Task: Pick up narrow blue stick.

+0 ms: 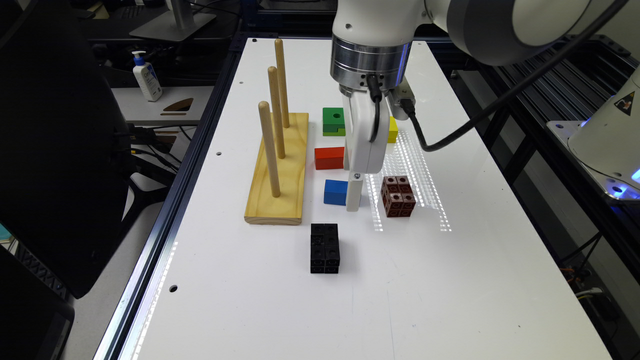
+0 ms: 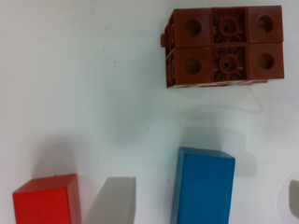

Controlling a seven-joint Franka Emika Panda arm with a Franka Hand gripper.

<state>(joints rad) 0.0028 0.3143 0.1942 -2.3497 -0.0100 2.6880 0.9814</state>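
On the table (image 1: 280, 300), narrow blue stick (image 2: 203, 186): smooth, bright-blue, solid.

Reaching straight down, claw open

I am bringing my arm (image 1: 500, 25) in from the far side at the exterior view's right, and it is bending so that my silver wrist (image 1: 370, 65) is pointing straight down at the table. My white gripper (image 1: 354, 192) is hanging upright below it, its tip reaching down low to the surface. In the wrist view I am holding my two fingers (image 2: 112, 200) wide apart, one showing as a grey wedge and the other just peeking in at the picture's edge, neither pressing on anything.
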